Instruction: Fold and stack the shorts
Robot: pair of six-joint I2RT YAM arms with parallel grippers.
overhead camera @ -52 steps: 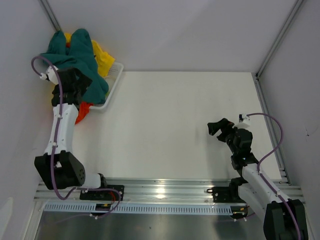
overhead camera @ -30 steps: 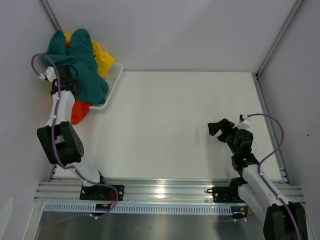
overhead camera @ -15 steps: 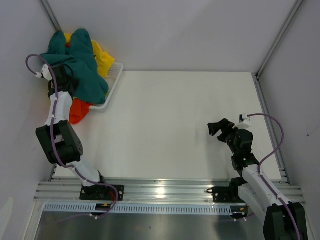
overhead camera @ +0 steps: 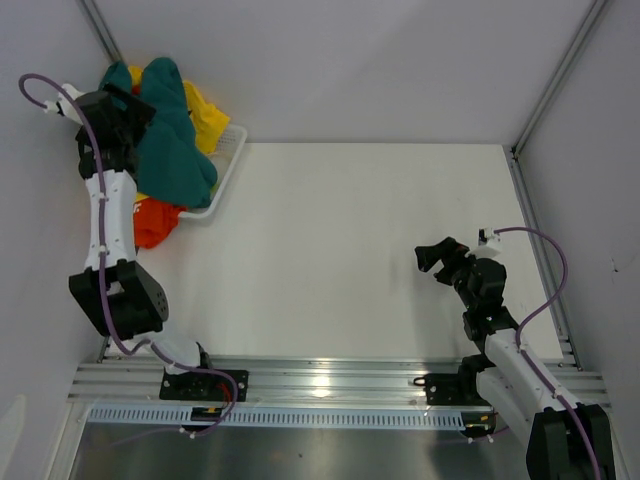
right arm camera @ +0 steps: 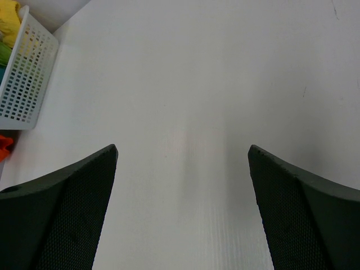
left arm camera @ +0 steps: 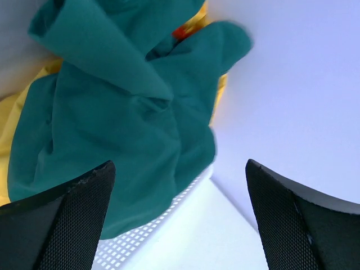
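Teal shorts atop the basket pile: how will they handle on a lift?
Probably floppy: the teal shorts lie in soft folds and droop over the white basket rim, so they'd likely hang and unfurl. Thin fabric, so probably light. They overlap the yellow shorts, so a lift may drag those along.

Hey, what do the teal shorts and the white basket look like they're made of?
Teal shorts: soft matte fabric, probably a knit or fleece; they slump in rounded folds with no shine. White basket: likely rigid moulded plastic with a smooth finish; its wall is a regular grid of small rectangular holes.
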